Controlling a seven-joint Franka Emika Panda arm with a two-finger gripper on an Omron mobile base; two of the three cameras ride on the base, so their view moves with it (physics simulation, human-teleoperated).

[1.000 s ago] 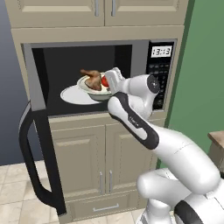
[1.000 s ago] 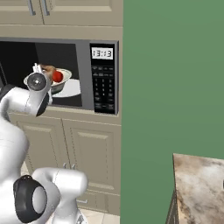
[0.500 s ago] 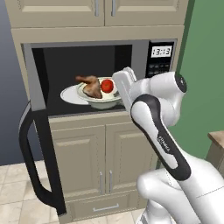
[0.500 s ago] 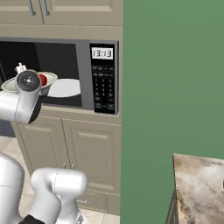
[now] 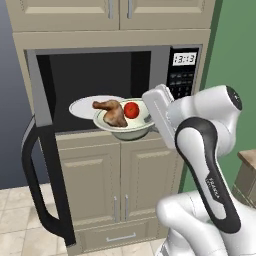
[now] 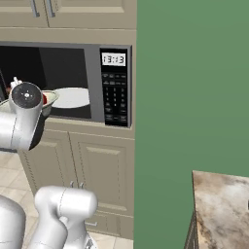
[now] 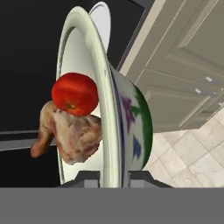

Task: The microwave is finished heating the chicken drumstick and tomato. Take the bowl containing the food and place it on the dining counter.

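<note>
The gripper (image 7: 113, 177) is clamping the bowl (image 5: 129, 131) by its rim, just outside the microwave (image 5: 165, 65). The hand view is revealing the bowl's painted underside, with the tomato (image 7: 75, 93) at twelve o'clock of the chicken drumstick (image 7: 72, 136). The right base view is catching the dining counter (image 6: 221, 206). The clock display (image 6: 113, 59) is reading 13:13.

Beige panelled cabinets (image 5: 120, 180) above and below — green wall (image 6: 189, 82) beside them, pale tiled floor (image 5: 20, 235).

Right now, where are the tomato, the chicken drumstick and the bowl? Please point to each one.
tomato (image 5: 131, 110), left base view, on the middle of its red skin.
chicken drumstick (image 5: 114, 114), left base view, on its thick meaty part.
bowl (image 7: 109, 127), hand view, on its pale rim.
</note>
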